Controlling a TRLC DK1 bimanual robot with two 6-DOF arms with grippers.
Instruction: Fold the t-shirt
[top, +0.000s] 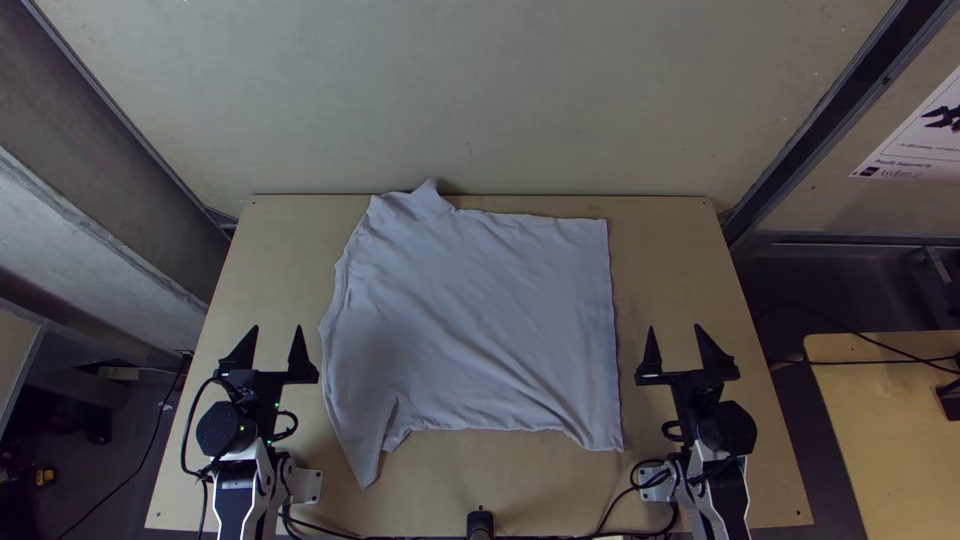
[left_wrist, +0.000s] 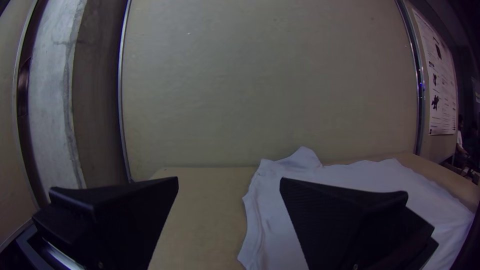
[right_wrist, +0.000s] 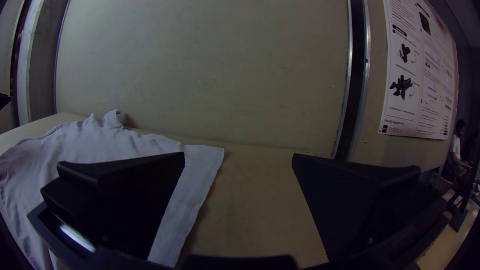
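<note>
Clock face set on the worktop (top: 285, 225) in the top view, twelve at the far edge. At ten, off the worktop: grey concrete wall (top: 105, 250). At nine on the worktop: left pincer (top: 277, 328), fingers spread wide, tips toward twelve, just beside the cloth. In the left wrist view, same wide gap between fingers.

Centre, slightly toward twelve: white T-shirt (top: 480, 320), lying spread nearly flat, turned sideways. Has neckline edge toward nine, uneven, and straight hem (top: 613, 340) toward three. At seven: one sleeve (top: 365, 440), stretched to a point toward six. At eleven to twelve: raised peak of cloth (top: 428, 195), reaching over the far edge. Shows light wrinkles across the body.

At six, near edge: small black post (top: 480, 524), with cables alongside.

At three: right pincer (top: 674, 328), also spread wide, tips toward twelve, near the hem, apart from it. At two, beyond the worktop: white poster (top: 920, 140). At four, off to the side: second wooden table (top: 890, 430).
</note>
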